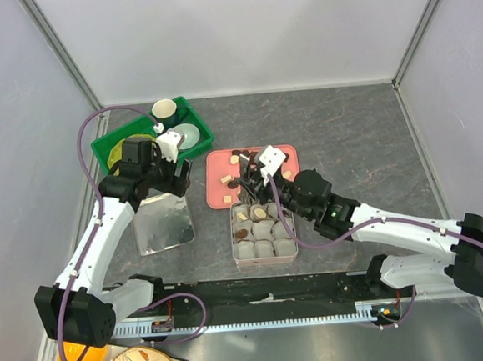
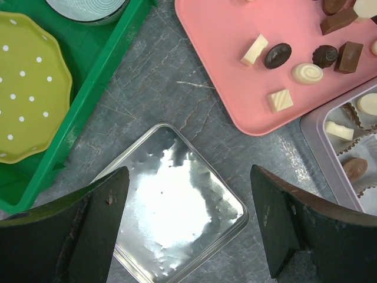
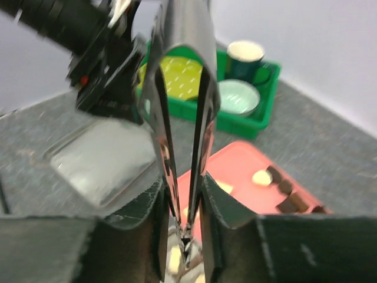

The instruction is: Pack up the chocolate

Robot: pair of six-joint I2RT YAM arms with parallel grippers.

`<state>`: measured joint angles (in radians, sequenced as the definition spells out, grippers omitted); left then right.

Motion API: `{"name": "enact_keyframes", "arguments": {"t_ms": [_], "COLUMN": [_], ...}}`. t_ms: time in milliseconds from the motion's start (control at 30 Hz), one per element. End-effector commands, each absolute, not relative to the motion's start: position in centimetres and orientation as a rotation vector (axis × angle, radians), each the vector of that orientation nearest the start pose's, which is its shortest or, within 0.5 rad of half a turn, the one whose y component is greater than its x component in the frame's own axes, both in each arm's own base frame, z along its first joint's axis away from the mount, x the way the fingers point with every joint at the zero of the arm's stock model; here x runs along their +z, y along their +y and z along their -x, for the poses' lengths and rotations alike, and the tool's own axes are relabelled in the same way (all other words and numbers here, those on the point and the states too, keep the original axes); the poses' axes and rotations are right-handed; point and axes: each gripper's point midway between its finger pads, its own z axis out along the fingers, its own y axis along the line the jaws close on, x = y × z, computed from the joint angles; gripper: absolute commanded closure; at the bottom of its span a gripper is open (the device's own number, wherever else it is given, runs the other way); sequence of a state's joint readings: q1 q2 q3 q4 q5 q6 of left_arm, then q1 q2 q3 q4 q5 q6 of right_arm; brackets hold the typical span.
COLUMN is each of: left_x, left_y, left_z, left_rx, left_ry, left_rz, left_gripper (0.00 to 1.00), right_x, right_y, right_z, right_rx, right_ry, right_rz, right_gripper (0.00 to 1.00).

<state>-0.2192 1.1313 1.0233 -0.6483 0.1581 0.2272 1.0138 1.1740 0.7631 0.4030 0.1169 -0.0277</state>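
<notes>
Dark and cream chocolate pieces [image 1: 227, 179] lie on a pink tray [image 1: 283, 154]; they also show in the left wrist view [image 2: 277, 55]. More pieces sit in grey paper cups in a pale box [image 1: 234, 239] in front of the tray. My right gripper [image 1: 255, 188] is shut on metal tongs [image 3: 182, 71], held over the box's far left corner. The tong tips are nearly together; I cannot tell whether they hold a piece. My left gripper [image 2: 188, 230] is open and empty well above the far edge of a silver tin lid [image 2: 177, 206].
A green bin [image 1: 109, 149] at the back left holds a yellow dotted plate [image 2: 23, 82], a pale bowl [image 1: 186, 135] and a dark green cup [image 1: 165, 111]. The tin lid [image 1: 163, 224] lies left of the box. White walls enclose the table.
</notes>
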Motion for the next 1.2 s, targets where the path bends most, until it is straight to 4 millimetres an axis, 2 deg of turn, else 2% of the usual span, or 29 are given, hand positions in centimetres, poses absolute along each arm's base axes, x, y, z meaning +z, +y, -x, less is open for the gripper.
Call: {"name": "enact_keyframes", "arguments": {"t_ms": [0, 67, 100, 133, 167, 200, 233, 333, 467, 533, 733, 867, 1167], "left_x": [19.9, 19.7, 19.7, 19.6, 19.6, 19.6, 19.6, 19.6, 19.5, 19.4, 19.4, 19.4, 19.3], "left_y": [-8.1, -8.0, -8.1, -8.1, -8.1, -8.1, -8.0, -8.1, -7.9, -7.8, -7.8, -7.7, -7.7], "left_z": [-30.5, -30.5, -30.4, -30.4, -30.5, -30.5, -30.5, -30.5, -30.6, -30.7, -30.7, -30.7, -30.6], "left_rx": [-0.143, -0.140, -0.143, -0.146, -0.143, -0.144, -0.142, -0.144, -0.134, -0.129, -0.128, -0.123, -0.121], "left_ry": [2.194, 2.197, 2.200, 2.200, 2.200, 2.199, 2.199, 2.197, 2.197, 2.195, 2.195, 2.194, 2.194], "left_rz": [-0.564, -0.572, -0.571, -0.575, -0.576, -0.578, -0.575, -0.579, -0.580, -0.581, -0.588, -0.590, -0.596], "left_gripper": [0.03, 0.01, 0.01, 0.01, 0.01, 0.01, 0.01, 0.01, 0.01, 0.01, 0.02, 0.02, 0.02], "right_x": [32.3, 32.3, 31.2, 32.1, 32.1, 30.7, 31.7, 30.9, 29.8, 28.9, 26.4, 24.8, 22.8], "right_y": [33.7, 33.7, 34.1, 33.7, 33.8, 34.3, 34.0, 35.0, 36.1, 36.6, 37.3, 37.5, 37.4], "right_z": [-27.2, -29.3, -30.4, -31.9, -32.7, -33.8, -35.3, -38.2, -41.1, -42.4, -44.4, -45.1, -45.7], "right_rx": [0.586, 0.555, 0.536, 0.527, 0.524, 0.515, 0.514, 0.512, 0.505, 0.506, 0.514, 0.525, 0.515], "right_ry": [1.321, 1.315, 1.335, 1.317, 1.316, 1.341, 1.324, 1.335, 1.350, 1.361, 1.402, 1.433, 1.471], "right_rz": [0.601, 0.561, 0.561, 0.518, 0.507, 0.512, 0.474, 0.472, 0.457, 0.452, 0.440, 0.426, 0.431], "right_gripper": [0.74, 0.76, 0.76, 0.76, 0.76, 0.76, 0.76, 0.75, 0.72, 0.67, 0.55, 0.53, 0.52]}}
